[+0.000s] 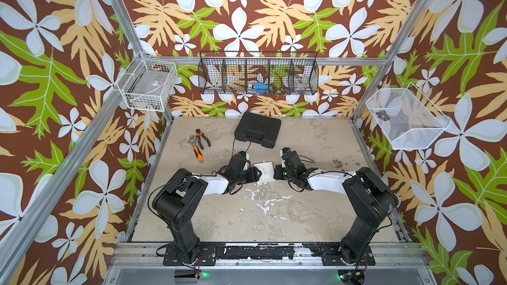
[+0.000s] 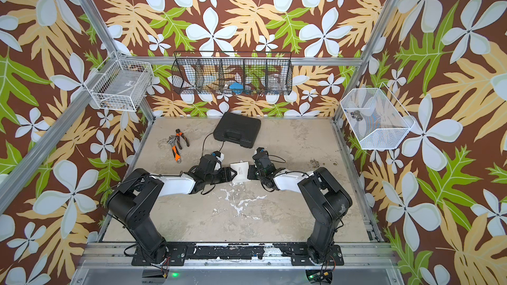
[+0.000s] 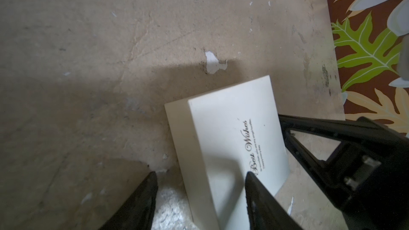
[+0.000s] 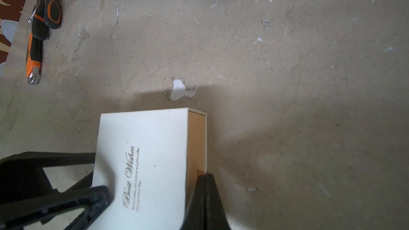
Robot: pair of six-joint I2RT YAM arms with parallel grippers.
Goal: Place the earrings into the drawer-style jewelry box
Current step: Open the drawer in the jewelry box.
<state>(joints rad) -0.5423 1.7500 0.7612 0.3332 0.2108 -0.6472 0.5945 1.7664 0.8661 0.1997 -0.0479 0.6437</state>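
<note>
We find the drawer-style jewelry box [image 1: 264, 171] central on the desk [image 1: 315, 215]. The left pincer [image 3: 200, 173], spread, meets its 9 o'clock edge. The right pincer [image 4: 204, 177], pressed together, touches its tan 3 o'clock end.

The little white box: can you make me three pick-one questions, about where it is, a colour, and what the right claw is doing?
1. Where is the white box?
A. hanging on the wall
B. on the table, between the left gripper and the right gripper
C. lifted in the air

2. What colour is its drawer end?
A. tan
B. blue
C. red

3. The right gripper is:
A. wide open
B. out of sight
C. shut

Answers:
B, it lies flat with a gripper at each side.
A, tan shows at the box's side.
C, its fingertips press together at the drawer end.
</note>
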